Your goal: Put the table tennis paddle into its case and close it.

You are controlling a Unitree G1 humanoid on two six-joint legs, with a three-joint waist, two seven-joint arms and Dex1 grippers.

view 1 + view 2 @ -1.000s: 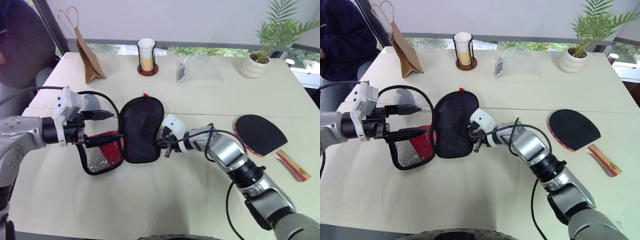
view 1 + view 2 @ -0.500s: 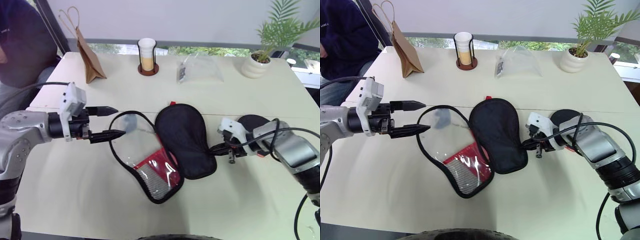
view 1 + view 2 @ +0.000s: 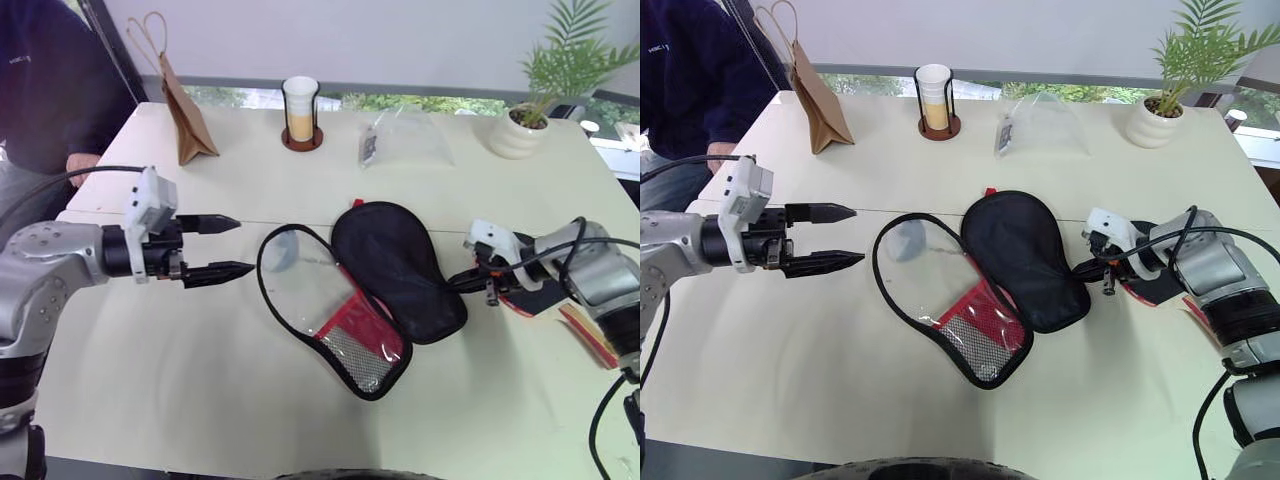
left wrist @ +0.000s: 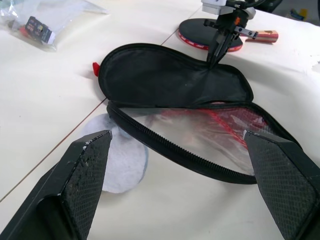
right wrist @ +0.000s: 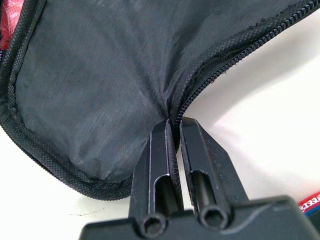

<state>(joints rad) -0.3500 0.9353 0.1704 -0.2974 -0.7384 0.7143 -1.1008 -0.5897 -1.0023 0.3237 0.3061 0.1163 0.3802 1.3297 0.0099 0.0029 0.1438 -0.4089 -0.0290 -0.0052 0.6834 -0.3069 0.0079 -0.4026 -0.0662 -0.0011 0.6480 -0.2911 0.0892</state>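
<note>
1. The step in hand looks like laying the case point(image 3: 990, 275) open: the right gripper point(image 3: 1087, 268) is clamped on the edge of its black flap, beside the table tennis paddle point(image 3: 1155, 283).
2. The left gripper point(image 3: 845, 236) hangs with fingers apart, near the case.
3. Next it likely must let go and fetch the paddle.
4. The case lies unzipped mid-counter point(image 3: 840, 380), showing clear lining, red panel and mesh.

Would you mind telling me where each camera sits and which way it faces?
Head, left and right eye views: look forward and down over the table; both arms show, left hand open.
Left wrist view: looks along its open fingers at the case and paddle.
Right wrist view: looks along the right hand, shut on the case's edge.
Shared: every view shows the case.
</note>
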